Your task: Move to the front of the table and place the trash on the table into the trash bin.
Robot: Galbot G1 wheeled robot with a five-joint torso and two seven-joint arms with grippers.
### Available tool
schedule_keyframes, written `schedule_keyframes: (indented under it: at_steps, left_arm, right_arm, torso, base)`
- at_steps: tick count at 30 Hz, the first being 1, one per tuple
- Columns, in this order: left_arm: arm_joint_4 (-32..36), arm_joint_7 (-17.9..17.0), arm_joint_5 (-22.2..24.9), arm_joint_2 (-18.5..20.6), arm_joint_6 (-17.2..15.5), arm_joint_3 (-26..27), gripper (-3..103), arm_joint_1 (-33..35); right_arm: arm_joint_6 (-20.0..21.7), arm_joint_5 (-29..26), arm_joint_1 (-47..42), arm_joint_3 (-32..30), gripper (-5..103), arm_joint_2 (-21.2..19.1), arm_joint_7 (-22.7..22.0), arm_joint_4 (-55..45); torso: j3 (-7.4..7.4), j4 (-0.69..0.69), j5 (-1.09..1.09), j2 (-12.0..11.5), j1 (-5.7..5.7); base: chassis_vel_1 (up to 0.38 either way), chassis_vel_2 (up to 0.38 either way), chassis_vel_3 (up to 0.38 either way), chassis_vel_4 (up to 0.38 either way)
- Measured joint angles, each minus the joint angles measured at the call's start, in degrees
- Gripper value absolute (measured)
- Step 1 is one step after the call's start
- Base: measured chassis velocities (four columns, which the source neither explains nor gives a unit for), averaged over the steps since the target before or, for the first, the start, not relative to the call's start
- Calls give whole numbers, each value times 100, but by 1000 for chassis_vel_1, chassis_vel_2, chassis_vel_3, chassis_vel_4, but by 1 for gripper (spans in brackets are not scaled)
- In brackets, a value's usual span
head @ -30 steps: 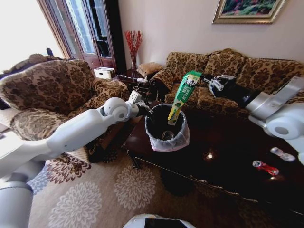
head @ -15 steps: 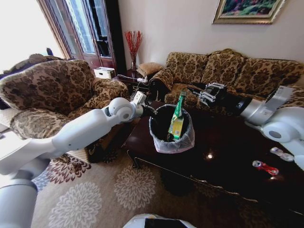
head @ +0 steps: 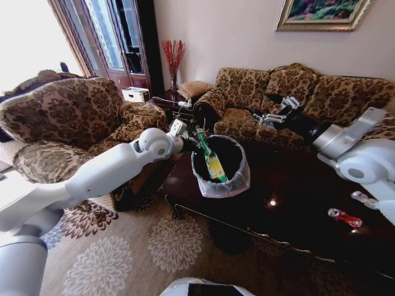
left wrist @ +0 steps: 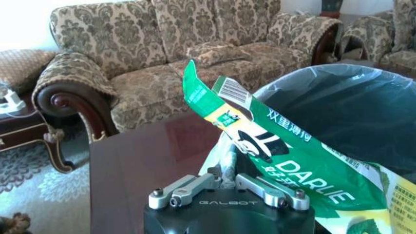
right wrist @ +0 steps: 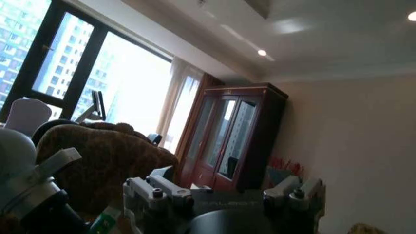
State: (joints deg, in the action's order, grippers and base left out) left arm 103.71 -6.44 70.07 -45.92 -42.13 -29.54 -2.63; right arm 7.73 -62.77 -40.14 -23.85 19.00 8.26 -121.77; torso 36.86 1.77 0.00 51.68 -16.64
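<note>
Now the table (head: 290, 203) carries the trash bin (head: 220, 180) near its left edge, whose liner the left hand (left wrist: 227, 187) pinches shut. Green-yellow trash (head: 212, 161) leans inside; the right hand (head: 271, 115), spread and empty, hovers above the far edge. Two crushed drink containers near the right edge await; keeping the rim steady should help.

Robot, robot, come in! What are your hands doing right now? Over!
Left gripper shut on trash bin rim. Right gripper open, empty, above the table. Green-yellow pack leaning in bin. Red can on table.
</note>
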Motion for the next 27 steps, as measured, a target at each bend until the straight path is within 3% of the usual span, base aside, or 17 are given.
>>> schedule_keyframes:
  at_steps: [5, 10, 13, 14, 16, 17, 19, 21, 24, 26, 27]
  left_arm:
    - [55, -10, 202, 153, 2, -66, 0, -36]
    - [358, 9, 945, 754, 3, -415, 0, -150]
    - [311, 166, 1268, 955, 3, -656, 0, -382]
    - [205, 311, 1619, 1085, 4, -974, 0, -710]
    - [84, 629, 1887, 1224, 3, -1512, 0, -1309]
    - [84, 629, 1887, 1224, 3, -1512, 0, -1309]
    - [8, 1023, 2004, 1336, 4, -2012, 0, -1990]
    - [19, 1052, 2019, 1346, 6, -2095, 0, -2072]
    - [55, 848, 1750, 1247, 4, -2001, 0, -2065]
    - [-136, 304, 1535, 1037, 6, -1388, 0, -1724]
    - [-136, 304, 1535, 1037, 6, -1388, 0, -1724]
  right_arm:
    - [17, 3, -25, -5, 99, 93, -149, 10]
    - [60, 118, -171, 34, 100, 449, -313, 38]
    - [60, 169, -289, 30, 100, 600, -308, 57]
    - [53, 201, -404, 5, 100, 712, -308, 61]
    - [22, 299, -610, -46, 100, 876, -311, 59]
    - [22, 299, -610, -46, 100, 876, -311, 59]
    - [-37, 478, -865, -107, 100, 1032, -311, 57]
    - [-49, 512, -905, -115, 100, 1058, -310, 57]
    - [-83, 596, -998, -139, 100, 1109, -301, 54]
    - [-92, 600, -1002, -178, 100, 1085, -293, 66]
    - [-92, 600, -1002, -178, 100, 1085, -293, 66]
  torso:
    - [0, -1, 0, 0, 0]
    - [0, 1, 0, 0, 0]
    - [0, 3, -2, 0, 1]
    - [0, 3, -5, 0, 1]
    - [0, 0, -2, 0, 1]
    - [0, 0, -2, 0, 1]
    - [0, 0, 6, 0, 0]
    - [-1, 0, 6, 0, 0]
    - [0, 0, -3, 0, 1]
    - [-1, -2, -1, 0, 1]
    - [-1, -2, -1, 0, 1]
  base:
    - [0, 0, 0, 0]
    - [0, 0, 0, 0]
    - [0, 0, 0, 0]
    - [0, 0, 0, 0]
    - [0, 0, 0, 0]
    - [0, 0, 0, 0]
    - [0, 0, 0, 0]
    - [0, 0, 0, 0]
    - [0, 0, 0, 0]
    - [0, 0, 0, 0]
    - [0, 0, 0, 0]
